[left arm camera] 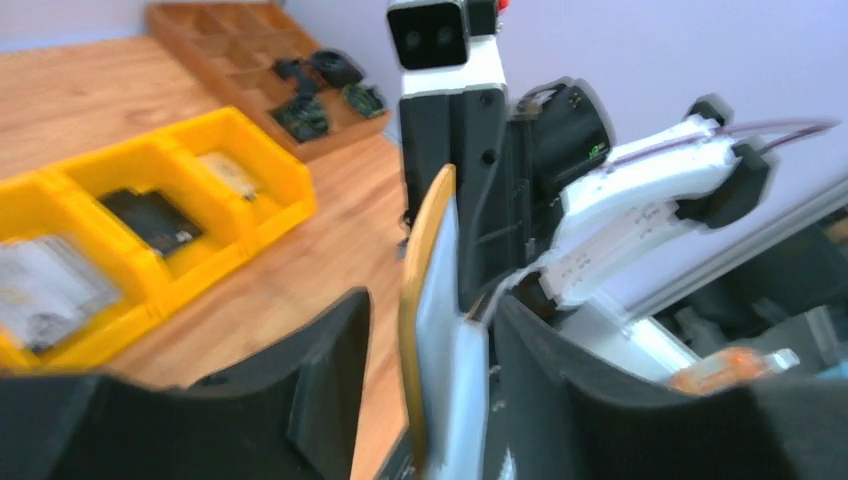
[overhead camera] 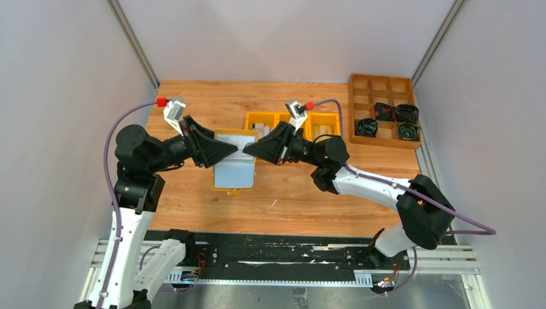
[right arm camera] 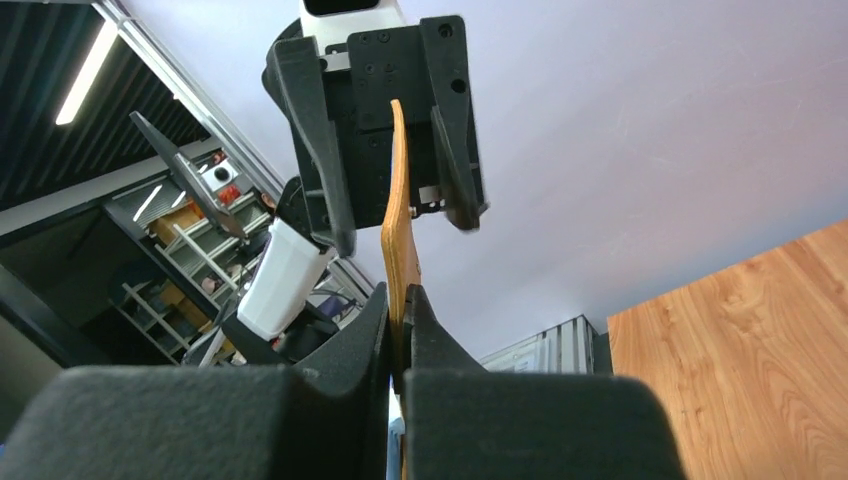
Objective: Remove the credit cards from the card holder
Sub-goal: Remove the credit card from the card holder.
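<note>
The card holder (overhead camera: 235,166) hangs above the table between both grippers, its silvery-grey inner face up and a mustard-yellow rim around it. My right gripper (overhead camera: 246,152) is shut on its right edge; in the right wrist view the fingers (right arm camera: 400,295) pinch the yellow cover (right arm camera: 397,220). My left gripper (overhead camera: 232,150) straddles the left edge with its jaws apart. In the left wrist view a gap shows between one finger (left arm camera: 310,380) and the yellow cover (left arm camera: 420,300). Pale silvery layers (left arm camera: 455,400) lie against that cover; I cannot separate the credit cards from the inner face.
A row of yellow bins (overhead camera: 293,122) stands just behind the holder; one holds a black block (left arm camera: 150,220), another pale flat pieces (left arm camera: 45,285). A brown wooden divided tray (overhead camera: 383,109) with black parts sits at the back right.
</note>
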